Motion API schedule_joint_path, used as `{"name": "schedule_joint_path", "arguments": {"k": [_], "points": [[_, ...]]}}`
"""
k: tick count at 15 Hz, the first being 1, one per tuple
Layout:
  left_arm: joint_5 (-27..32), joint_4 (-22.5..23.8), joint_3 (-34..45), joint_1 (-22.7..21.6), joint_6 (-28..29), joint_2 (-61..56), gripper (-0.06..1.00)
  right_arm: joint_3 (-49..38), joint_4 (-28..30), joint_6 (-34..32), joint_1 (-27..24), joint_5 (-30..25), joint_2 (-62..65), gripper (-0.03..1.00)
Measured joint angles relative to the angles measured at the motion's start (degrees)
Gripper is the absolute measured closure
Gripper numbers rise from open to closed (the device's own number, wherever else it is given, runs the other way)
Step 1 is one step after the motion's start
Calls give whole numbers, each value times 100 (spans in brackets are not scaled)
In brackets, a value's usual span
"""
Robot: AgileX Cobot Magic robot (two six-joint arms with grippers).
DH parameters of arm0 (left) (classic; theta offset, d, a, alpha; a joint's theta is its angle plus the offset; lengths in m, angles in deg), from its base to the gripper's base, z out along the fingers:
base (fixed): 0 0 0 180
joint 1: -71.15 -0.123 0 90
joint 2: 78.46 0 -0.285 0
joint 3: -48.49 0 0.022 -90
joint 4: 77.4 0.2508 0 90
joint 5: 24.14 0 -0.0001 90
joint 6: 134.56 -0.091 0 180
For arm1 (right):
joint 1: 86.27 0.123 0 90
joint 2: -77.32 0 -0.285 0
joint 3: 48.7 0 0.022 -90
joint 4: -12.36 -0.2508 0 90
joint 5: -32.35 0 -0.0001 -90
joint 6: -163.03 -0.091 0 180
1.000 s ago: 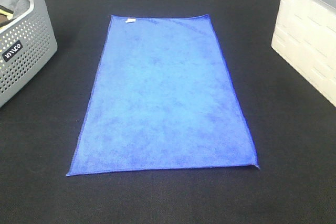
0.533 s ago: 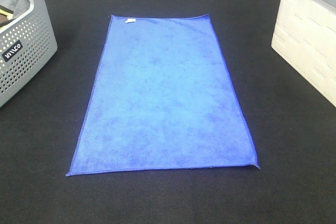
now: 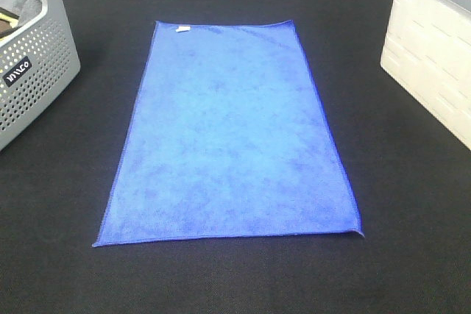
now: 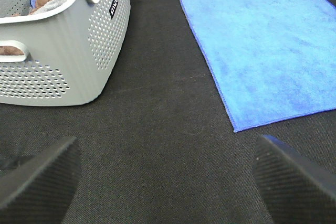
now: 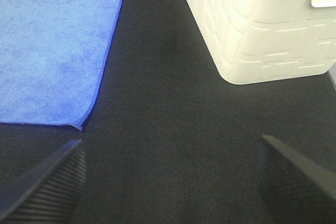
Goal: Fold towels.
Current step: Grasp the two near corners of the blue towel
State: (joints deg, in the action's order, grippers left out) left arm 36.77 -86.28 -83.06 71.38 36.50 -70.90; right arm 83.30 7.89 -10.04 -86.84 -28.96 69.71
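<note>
One bright blue towel (image 3: 232,134) lies spread flat on the black table, long side running away from the front edge, with a small white tag (image 3: 182,30) at its far edge. Neither arm shows in the exterior high view. In the left wrist view the left gripper (image 4: 167,182) hovers open over bare black cloth, just off the towel's near left corner (image 4: 236,128). The right gripper (image 5: 170,179) is open too, over bare table beside the towel's near right corner (image 5: 79,126). Nothing sits between either pair of fingers.
A grey perforated basket (image 3: 29,71) holding crumpled cloths stands at the far left; it fills the corner of the left wrist view (image 4: 68,51). A cream-white bin (image 3: 434,49) stands at the right, also in the right wrist view (image 5: 262,30).
</note>
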Motion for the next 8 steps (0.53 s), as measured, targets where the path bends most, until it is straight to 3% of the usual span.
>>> {"name": "schedule_joint_path", "arguments": {"k": [8], "points": [[0, 0, 0, 0, 0, 0, 10, 0, 0, 0, 0, 0, 0, 15]]}}
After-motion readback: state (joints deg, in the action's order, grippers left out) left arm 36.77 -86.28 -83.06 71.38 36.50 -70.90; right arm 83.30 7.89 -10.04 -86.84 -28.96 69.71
